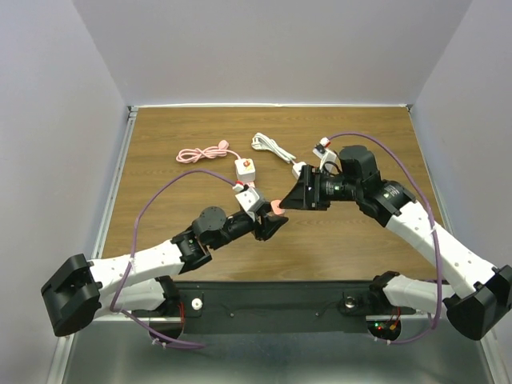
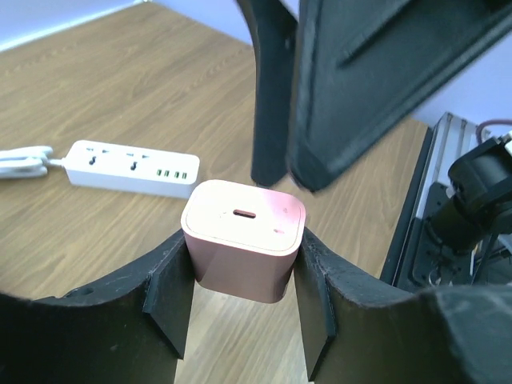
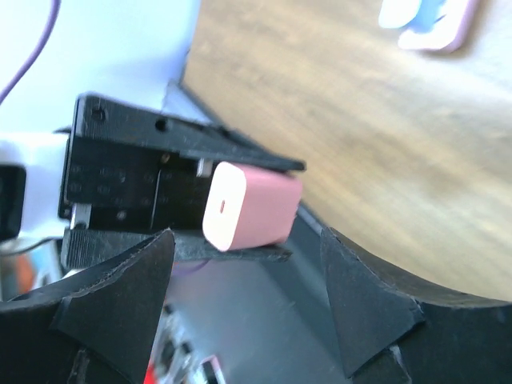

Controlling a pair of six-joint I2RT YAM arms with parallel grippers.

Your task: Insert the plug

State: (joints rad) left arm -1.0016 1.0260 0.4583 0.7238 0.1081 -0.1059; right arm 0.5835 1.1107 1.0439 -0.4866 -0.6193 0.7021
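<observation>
My left gripper (image 1: 273,218) is shut on a pink charger plug (image 1: 278,208) and holds it above the table's middle. In the left wrist view the plug (image 2: 242,232) sits between both pads, its slot port facing up. My right gripper (image 1: 298,196) is open, just right of and above the plug, its fingers (image 2: 360,80) hanging over it. In the right wrist view the plug (image 3: 252,206) lies ahead between my open right fingertips (image 3: 132,280), which do not touch it. A white power strip (image 2: 132,168) lies on the table beyond; it also shows with its cord in the top view (image 1: 270,146).
A coiled pink cable (image 1: 202,154) lies at the back left. A small white box with a red-orange top (image 1: 246,169) stands behind the left gripper. The wooden table (image 1: 360,240) ends in metal rails (image 1: 112,200) at its sides.
</observation>
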